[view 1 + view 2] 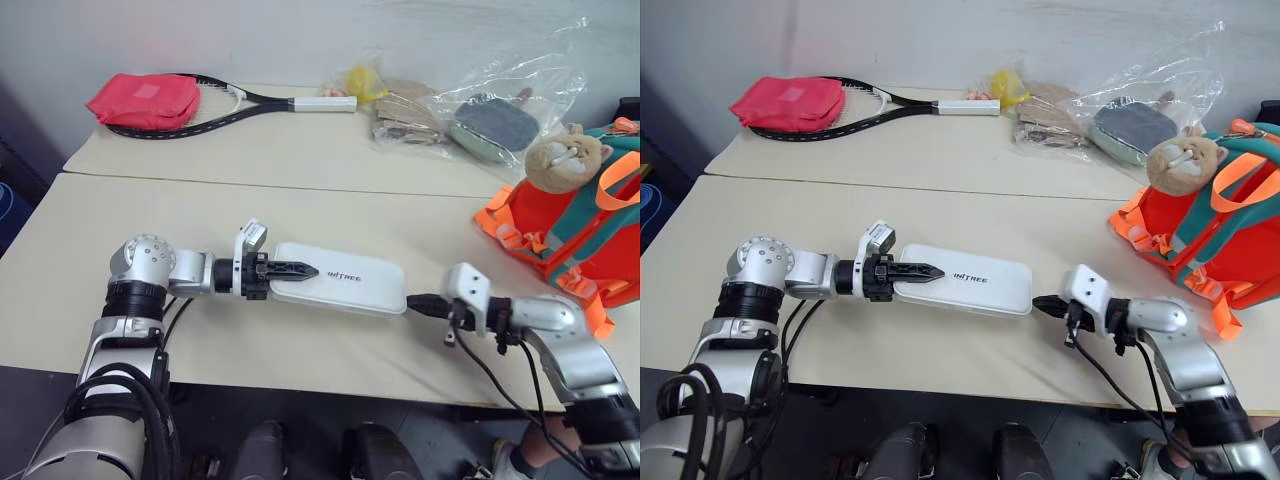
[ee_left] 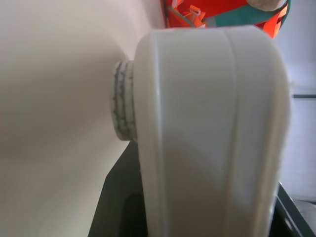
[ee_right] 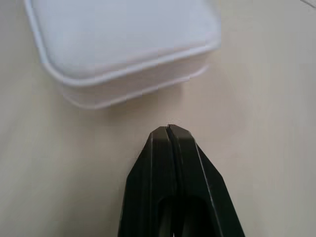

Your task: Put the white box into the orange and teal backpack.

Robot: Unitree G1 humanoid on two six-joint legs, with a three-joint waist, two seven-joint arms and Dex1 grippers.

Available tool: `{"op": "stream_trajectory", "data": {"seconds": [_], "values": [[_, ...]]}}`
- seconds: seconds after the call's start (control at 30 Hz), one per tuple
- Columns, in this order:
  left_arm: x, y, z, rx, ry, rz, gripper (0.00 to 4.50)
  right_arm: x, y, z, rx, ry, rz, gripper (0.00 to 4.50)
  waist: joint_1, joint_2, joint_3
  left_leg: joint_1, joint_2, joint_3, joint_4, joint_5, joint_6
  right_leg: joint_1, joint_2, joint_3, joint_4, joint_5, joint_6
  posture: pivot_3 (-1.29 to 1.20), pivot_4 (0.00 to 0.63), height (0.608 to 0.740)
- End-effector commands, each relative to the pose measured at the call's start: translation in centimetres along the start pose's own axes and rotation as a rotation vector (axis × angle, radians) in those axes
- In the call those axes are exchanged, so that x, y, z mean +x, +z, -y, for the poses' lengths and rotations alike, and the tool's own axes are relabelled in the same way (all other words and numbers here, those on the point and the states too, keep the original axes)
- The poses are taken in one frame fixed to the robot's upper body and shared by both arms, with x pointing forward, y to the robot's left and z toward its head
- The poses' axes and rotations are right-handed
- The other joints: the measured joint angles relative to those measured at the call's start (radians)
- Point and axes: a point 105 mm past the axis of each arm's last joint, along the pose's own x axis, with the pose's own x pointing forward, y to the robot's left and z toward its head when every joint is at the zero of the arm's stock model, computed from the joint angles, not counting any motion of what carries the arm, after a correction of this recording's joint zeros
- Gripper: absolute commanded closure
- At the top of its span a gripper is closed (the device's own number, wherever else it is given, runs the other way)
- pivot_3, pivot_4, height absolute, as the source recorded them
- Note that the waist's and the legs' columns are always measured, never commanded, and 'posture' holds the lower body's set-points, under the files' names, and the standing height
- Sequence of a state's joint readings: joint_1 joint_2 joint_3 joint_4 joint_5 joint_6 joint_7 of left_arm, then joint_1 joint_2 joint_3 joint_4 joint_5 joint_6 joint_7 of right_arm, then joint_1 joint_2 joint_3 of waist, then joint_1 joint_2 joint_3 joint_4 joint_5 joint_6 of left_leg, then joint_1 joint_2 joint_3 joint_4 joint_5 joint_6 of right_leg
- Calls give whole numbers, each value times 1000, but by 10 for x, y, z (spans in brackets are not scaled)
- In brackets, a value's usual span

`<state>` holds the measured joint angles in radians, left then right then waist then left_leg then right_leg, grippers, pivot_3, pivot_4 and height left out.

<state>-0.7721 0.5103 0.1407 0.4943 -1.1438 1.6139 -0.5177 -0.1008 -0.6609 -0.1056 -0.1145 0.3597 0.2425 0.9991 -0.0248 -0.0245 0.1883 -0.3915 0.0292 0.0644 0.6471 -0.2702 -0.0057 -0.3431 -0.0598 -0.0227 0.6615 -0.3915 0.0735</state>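
1. The white box point(image 1: 340, 278) is held just above the near table point(image 1: 300, 200), lettering up, its long axis running across the robot's front from left to right, the right end tilted slightly nearer.
2. The left gripper point(image 1: 285, 270) has its black fingers clamped over the box's left short end, one finger on the lid.
3. The right gripper point(image 3: 170, 129), fingers pressed together and holding nothing, points at the box's right end, just short of it.
4. The orange and teal backpack point(image 1: 575, 225) stands at the table's right edge, well apart from the box.
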Motion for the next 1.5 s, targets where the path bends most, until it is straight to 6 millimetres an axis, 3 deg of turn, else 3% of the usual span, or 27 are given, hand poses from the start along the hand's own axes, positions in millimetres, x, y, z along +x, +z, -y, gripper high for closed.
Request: {"op": "stream_trajectory", "data": {"seconds": [0.03,0.1,0.2,0.33,0.43,0.53,0.67,0.9,1.0,1.1,1.17,1.37,1.4,1.5], "values": [[-22,7,28,195,-55,123,3205,-44,16,9,61,-225,141,3929,2,0,0,0,0,0,0,0,0,0,0,0,0,0,0,0,150,740],[-32,6,29,278,-12,175,3205,-62,14,8,97,-306,154,3291,3,0,0,0,0,-1,-1,0,0,1,0,0,-1,0,0,0,150,740],[-59,7,33,518,46,315,3205,-105,8,5,120,-541,168,2327,-5,0,0,2,0,0,-2,0,-1,2,0,1,-2,0,0,0,150,740],[-77,-17,29,733,95,273,3205,-163,-15,-3,148,-820,111,978,-2,1,0,5,0,2,-15,1,-4,2,1,2,-7,0,-1,0,150,740],[-84,-32,30,829,49,293,3205,-184,-19,3,138,-925,112,12,-4,2,-1,6,-1,4,-18,2,-5,2,0,3,-9,-1,-1,0,150,740],[-86,-42,27,848,34,297,3205,-182,-9,22,97,-912,144,12,-10,2,-1,6,0,5,-18,1,-5,2,0,4,-9,-1,-1,0,150,740],[-83,-43,34,863,-22,310,3205,-151,19,62,76,-772,239,12,-18,4,0,7,0,7,-18,1,4,1,0,5,-8,0,-2,0,150,740],[-79,-43,42,896,-54,304,3205,-102,40,113,117,-627,303,12,-3,5,0,4,0,4,-17,1,2,-2,1,3,-6,-1,-3,0,150,740],[-80,-43,45,907,-44,324,3205,-79,55,121,109,-566,351,659,-6,5,0,2,-1,5,-15,2,2,-2,0,3,-6,0,-2,0,150,740],[-89,-34,50,907,-28,416,3205,-64,63,122,95,-523,391,1651,-6,5,0,2,0,5,-15,2,2,-2,0,3,-6,0,-2,0,150,740],[-99,-26,50,855,6,479,3205,-49,71,113,106,-439,422,2327,-7,5,1,2,0,4,-15,2,3,-2,0,3,-6,0,-2,0,150,740],[-131,-11,41,793,124,634,3205,11,107,51,39,-94,486,4243,-26,5,1,3,1,4,-16,2,3,-3,0,2,-3,0,-2,0,150,740],[-137,-8,39,784,144,666,3205,19,114,39,40,-37,505,4443,-30,5,1,3,1,4,-16,2,3,-3,1,2,-3,0,-2,0,150,740],[-150,2,35,762,188,734,3205,37,130,6,53,119,543,4479,-33,4,1,2,1,3,-17,2,2,-6,1,2,-2,0,-2,0,150,740]]}}
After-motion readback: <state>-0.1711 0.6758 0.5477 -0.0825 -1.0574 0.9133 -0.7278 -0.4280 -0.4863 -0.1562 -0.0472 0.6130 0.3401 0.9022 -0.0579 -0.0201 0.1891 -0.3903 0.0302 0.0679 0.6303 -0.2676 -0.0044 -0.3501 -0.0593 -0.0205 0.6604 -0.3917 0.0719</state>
